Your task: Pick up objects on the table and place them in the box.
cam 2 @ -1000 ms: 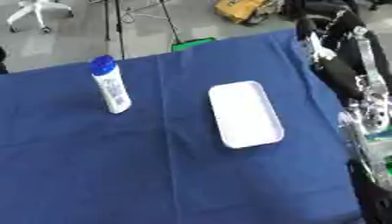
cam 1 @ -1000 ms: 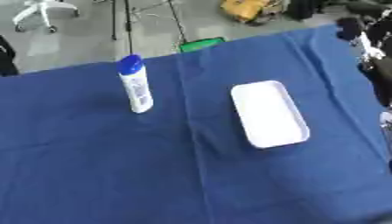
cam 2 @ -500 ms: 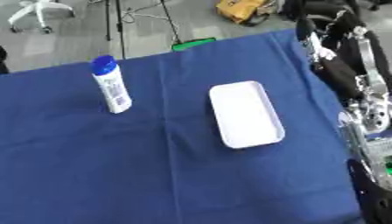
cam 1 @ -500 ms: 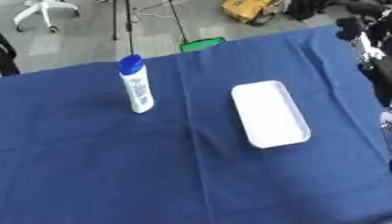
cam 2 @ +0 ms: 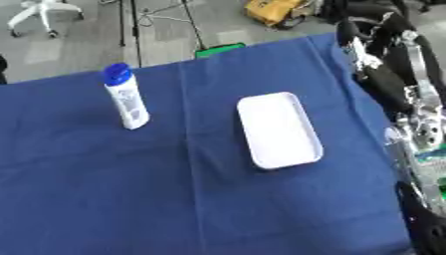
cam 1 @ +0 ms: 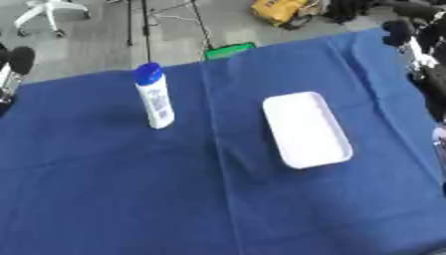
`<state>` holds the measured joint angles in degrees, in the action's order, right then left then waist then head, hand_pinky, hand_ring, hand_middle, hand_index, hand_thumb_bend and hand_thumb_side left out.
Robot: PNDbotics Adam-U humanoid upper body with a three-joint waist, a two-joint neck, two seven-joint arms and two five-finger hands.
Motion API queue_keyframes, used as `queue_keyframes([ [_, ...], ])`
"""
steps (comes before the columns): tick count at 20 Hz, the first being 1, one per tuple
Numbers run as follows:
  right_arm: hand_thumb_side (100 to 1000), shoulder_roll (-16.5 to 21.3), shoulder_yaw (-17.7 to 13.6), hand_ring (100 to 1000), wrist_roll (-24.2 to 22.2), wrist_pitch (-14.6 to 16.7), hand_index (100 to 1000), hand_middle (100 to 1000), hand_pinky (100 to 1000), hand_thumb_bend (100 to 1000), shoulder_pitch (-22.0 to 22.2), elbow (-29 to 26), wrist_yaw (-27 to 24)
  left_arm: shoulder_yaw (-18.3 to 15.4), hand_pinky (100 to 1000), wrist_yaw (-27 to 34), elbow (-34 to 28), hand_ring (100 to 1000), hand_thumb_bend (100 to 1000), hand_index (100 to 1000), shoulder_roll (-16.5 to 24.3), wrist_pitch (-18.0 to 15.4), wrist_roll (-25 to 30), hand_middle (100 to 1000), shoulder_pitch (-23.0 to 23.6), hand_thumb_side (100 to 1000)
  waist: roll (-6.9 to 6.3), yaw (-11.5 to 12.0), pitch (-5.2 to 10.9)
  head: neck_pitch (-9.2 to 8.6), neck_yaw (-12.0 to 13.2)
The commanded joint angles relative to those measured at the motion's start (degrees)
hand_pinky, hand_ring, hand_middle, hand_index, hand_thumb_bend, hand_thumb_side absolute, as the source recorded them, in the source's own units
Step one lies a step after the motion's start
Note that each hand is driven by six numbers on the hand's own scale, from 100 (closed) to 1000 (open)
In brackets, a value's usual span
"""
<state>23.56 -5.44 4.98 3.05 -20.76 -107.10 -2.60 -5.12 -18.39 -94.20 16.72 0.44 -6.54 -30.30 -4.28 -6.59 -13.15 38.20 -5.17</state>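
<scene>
A white bottle [cam 1: 155,102] with a blue cap stands upright on the blue cloth, left of centre. To its right lies a shallow white box [cam 1: 306,128], long side running away from me, with nothing in it. My right arm runs up the right edge of the right eye view. My right hand [cam 2: 355,41] is raised at the table's far right corner, well away from the box. At the far left edge a dark shape, my left hand [cam 1: 14,64], shows only in part. Neither hand touches anything.
The blue cloth [cam 1: 191,199] covers the whole table. Beyond its far edge is grey floor with a green item [cam 1: 228,51], a yellow object [cam 1: 277,10], stand legs and a white office chair base [cam 1: 51,9].
</scene>
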Motion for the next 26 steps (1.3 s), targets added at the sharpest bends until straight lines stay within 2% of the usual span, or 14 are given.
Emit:
queue_keyframes([
  [1,462,1.3,0.1,784,-0.4,0.1,784,816,771,346,-0.9,-0.6,0.1,1.4,690,-1.5,4.4,690,977,873,1.3,-0.1,0.7,780,-3.6,741,1.05,-0.4,1.05,-0.63,0.4],
  [4,462,1.2,0.2,784,-0.5,0.1,784,816,771,345,-1.0,-0.6,0.0,2.3,691,-3.3,8.8,692,1000,878,0.6,-0.5,0.1,781,-6.1,745,1.01,-0.9,1.1,-0.76,0.6],
  [6,462,1.2,0.4,784,-0.7,0.1,784,816,771,345,-1.1,-0.5,0.0,2.9,696,-5.7,12.8,701,1000,888,0.0,-0.1,0.0,788,-8.5,710,0.91,-1.6,1.16,-0.78,0.9],
  [7,462,1.2,0.5,784,-0.8,0.1,784,816,771,344,-1.1,-0.5,-0.1,3.2,697,-7.1,15.0,701,1000,893,-0.3,0.1,-0.1,789,-9.6,631,0.84,-2.0,1.2,-0.79,1.0],
  [14,463,1.1,1.1,784,-1.4,0.2,785,816,771,343,-1.5,-0.5,-0.3,4.5,701,-15.8,29.9,707,1000,903,-3.0,-0.2,-0.1,788,-15.7,583,0.41,-4.2,1.41,-0.9,1.8],
  [19,463,1.1,1.1,784,-1.5,0.2,786,816,771,341,-1.6,-0.5,-0.4,4.5,695,-19.1,35.3,687,1000,885,-4.1,-1.1,-1.8,764,-17.1,535,0.4,-5.1,1.4,-0.99,2.0],
  [24,463,1.1,1.1,784,-1.4,0.3,786,816,771,340,-1.7,-0.5,-0.4,4.6,692,-19.8,39.1,676,1000,868,-5.0,-3.7,-5.1,749,-17.4,520,0.56,-5.7,1.26,-1.08,2.0],
  [25,462,1.1,1.1,784,-1.4,0.3,787,816,771,350,-1.7,-0.5,-0.4,4.6,668,-19.7,39.4,640,932,824,-5.2,-4.0,-5.5,711,-17.4,489,0.58,-5.7,1.21,-1.1,2.0],
  [26,462,1.1,1.1,784,-1.4,0.3,787,816,771,350,-1.7,-0.5,-0.4,4.5,668,-19.2,39.9,640,932,824,-5.5,-4.7,-6.0,711,-17.2,489,0.6,-5.8,1.15,-1.11,1.9],
])
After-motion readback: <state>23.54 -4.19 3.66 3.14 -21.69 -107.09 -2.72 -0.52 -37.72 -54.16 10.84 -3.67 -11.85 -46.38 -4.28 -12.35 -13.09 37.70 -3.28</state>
